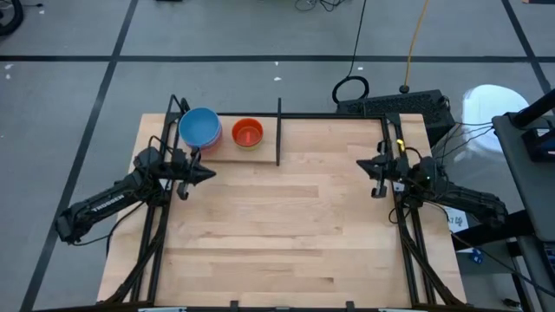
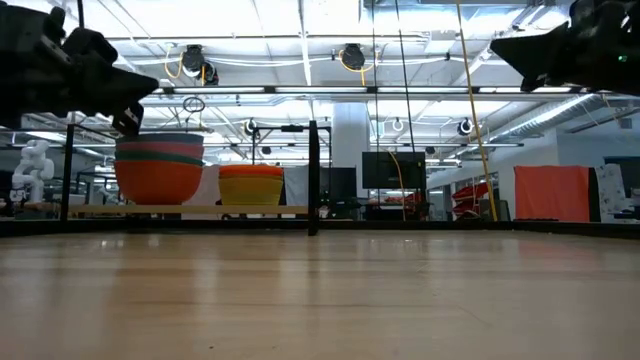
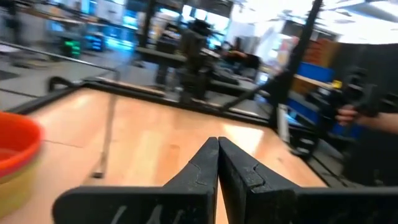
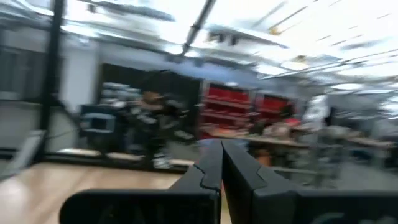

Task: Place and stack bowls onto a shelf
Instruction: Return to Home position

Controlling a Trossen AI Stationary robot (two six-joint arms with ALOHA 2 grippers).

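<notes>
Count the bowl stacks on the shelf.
2. The blue-topped stack sits at the shelf's left end; the orange-topped stack sits beside it, left of the divider. Nested bowls are partly hidden.

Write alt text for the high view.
Two stacks of bowls sit on the shelf at the far edge of the table, left of the black divider: a blue-topped stack and an orange-topped stack. The left gripper, near the stacks, and the right gripper, at the opposite side, are both shut and empty.

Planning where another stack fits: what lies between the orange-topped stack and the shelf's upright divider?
Nothing; the high view shows only bare shelf between the orange-topped stack and the divider.
</notes>
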